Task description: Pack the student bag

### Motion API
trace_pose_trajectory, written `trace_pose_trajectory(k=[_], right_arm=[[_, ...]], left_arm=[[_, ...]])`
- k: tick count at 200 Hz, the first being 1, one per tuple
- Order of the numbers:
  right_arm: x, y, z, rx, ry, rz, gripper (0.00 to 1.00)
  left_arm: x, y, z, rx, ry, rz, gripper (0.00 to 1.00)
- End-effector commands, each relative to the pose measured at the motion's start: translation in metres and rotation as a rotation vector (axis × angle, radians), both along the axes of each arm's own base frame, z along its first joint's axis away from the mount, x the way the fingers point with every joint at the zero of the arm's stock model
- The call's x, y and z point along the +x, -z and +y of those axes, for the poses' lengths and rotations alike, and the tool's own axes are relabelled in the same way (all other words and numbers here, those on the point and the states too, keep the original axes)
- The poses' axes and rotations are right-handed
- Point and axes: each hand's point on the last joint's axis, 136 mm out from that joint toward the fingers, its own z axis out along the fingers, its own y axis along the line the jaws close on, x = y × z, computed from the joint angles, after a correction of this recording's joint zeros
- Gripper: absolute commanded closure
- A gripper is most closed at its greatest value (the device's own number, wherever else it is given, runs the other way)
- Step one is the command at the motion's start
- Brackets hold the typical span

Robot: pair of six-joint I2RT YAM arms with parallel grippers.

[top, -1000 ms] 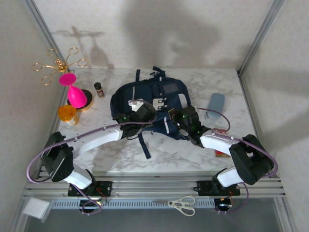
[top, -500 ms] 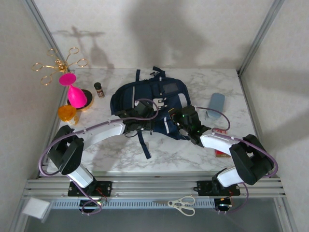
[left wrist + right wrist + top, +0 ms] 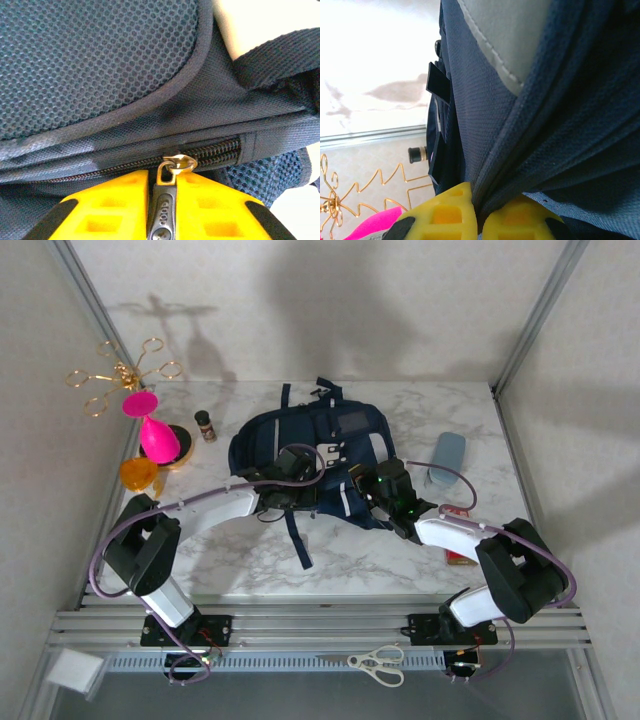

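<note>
The student bag (image 3: 325, 445), navy with grey-white patches, lies in the middle of the marble table. My left gripper (image 3: 301, 491) sits at its near edge. In the left wrist view its yellow fingers (image 3: 112, 205) are shut on the dark metal zipper pull (image 3: 164, 212), just below the brass slider ring (image 3: 177, 164) on the closed zipper. My right gripper (image 3: 361, 487) is at the bag's near right side. Its yellow fingers (image 3: 445, 212) are shut on a fold of the navy bag fabric (image 3: 545, 130), which bunches into the pinch.
A pink vase (image 3: 156, 436), an orange cup (image 3: 138, 473), a small brown bottle (image 3: 204, 425) and a gold wire stand (image 3: 115, 373) stand at the left. A blue-grey case (image 3: 447, 458) and a red box (image 3: 459, 532) lie right. Scissors (image 3: 378, 661) rest on the front rail.
My left gripper has moved down to the bag's near edge and closed on the zipper pull. The right gripper has kept its pinch on the fabric without moving.
</note>
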Motion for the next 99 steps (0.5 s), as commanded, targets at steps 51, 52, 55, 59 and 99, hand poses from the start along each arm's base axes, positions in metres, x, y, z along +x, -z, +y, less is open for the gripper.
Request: trace_pose_trajectory(k=[51, 52, 55, 59, 99], right_arm=[[0.018, -0.060, -0.008, 0.081, -0.045, -0.161, 1.00], [0.019, -0.061, -0.008, 0.081, -0.046, -0.162, 1.00], [0.020, -0.062, -0.009, 0.083, -0.050, -0.163, 1.00], [0.023, -0.063, -0.012, 0.081, -0.054, -0.163, 1.00], [0.055, -0.064, -0.023, 0.043, -0.088, -0.153, 1.00]], left_arm=[[-0.003, -0.014, 0.032, 0.085, -0.018, -0.071, 1.00], [-0.003, -0.014, 0.033, 0.086, -0.017, -0.070, 1.00], [-0.005, -0.014, 0.034, 0.092, -0.013, -0.069, 1.00], [-0.007, -0.014, 0.035, 0.094, -0.004, -0.069, 1.00], [-0.031, -0.018, 0.028, 0.064, 0.087, -0.072, 1.00]])
